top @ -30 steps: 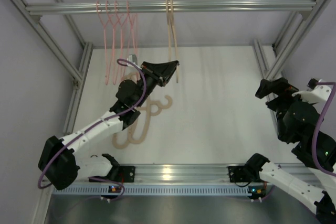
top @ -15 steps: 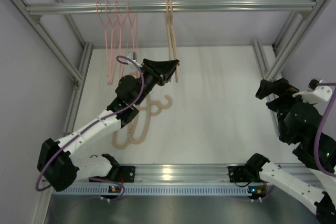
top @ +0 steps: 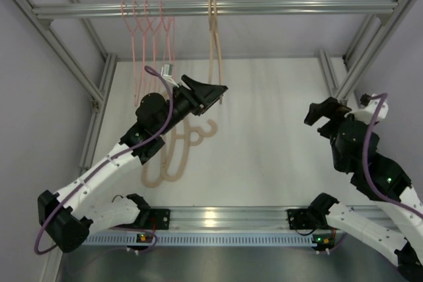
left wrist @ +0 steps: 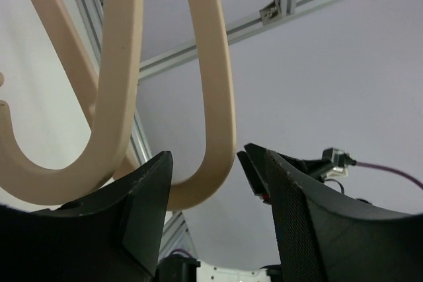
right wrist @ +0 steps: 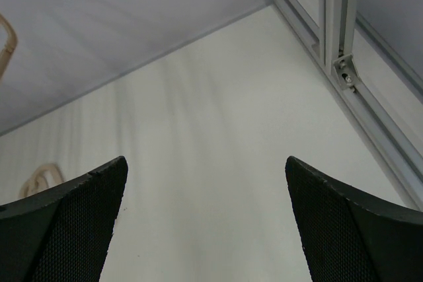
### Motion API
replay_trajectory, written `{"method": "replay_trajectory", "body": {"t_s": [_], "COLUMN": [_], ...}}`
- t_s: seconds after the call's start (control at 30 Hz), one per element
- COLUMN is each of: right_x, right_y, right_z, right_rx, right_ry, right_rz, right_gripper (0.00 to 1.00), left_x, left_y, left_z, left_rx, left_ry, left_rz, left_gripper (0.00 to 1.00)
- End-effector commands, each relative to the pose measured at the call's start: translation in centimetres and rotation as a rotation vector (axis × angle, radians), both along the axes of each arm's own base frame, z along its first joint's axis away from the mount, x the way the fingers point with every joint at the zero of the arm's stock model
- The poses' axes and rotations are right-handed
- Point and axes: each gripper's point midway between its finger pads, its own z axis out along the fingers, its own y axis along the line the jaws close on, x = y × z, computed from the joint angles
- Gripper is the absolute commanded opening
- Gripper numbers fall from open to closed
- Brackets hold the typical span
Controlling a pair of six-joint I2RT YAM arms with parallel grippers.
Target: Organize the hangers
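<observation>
White tabletop [top: 264, 137] under an aluminium frame rail [top: 297, 8]. Pink hangers [top: 149, 37] and beige hangers [top: 215, 37] hang on it; loose beige hangers [top: 173, 160] lie flat below. Left gripper [top: 215, 92], spread wider than a second ago, straddles a hung beige loop; right gripper [top: 324, 111] gapes empty, swung inward.

The left arm [top: 112, 163] is covering part of the loose beige hangers [top: 158, 181] on the tabletop [top: 277, 137]. The left tool [top: 220, 94] is hiding the lower ends of the hanging beige hangers [top: 215, 37], and the left wrist view's top edge is cutting them off.
</observation>
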Motion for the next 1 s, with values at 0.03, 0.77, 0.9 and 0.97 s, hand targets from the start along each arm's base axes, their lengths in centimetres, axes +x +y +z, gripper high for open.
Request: {"method": "replay_trajectory", "body": {"t_s": [0.03, 0.77, 0.9, 0.97], "right_x": [1.6, 4.3, 4.8, 4.9], "right_y": [2.3, 4.8, 4.8, 4.8], "right_z": [-3.3, -8.0, -8.5, -8.5], "right_rx": [-0.004, -0.050, -0.054, -0.043], "right_ry": [0.073, 0.133, 0.133, 0.132], "right_rz": [0.040, 0.068, 0.069, 0.078], "right_gripper": [1.00, 0.99, 0.99, 0.99], "left_x": [-2.1, -6.2, -7.1, -7.5], "left_y": [1.8, 11.8, 10.8, 10.1], "left_z": [1.5, -12.2, -18.4, -20.2], "left_rx": [0.128, 0.679, 0.770, 0.828], "left_ry": [-0.091, 0.122, 0.241, 0.253], "left_rz": [0.000, 0.201, 0.176, 0.228], "left_gripper": [0.65, 0.66, 0.63, 0.64]}}
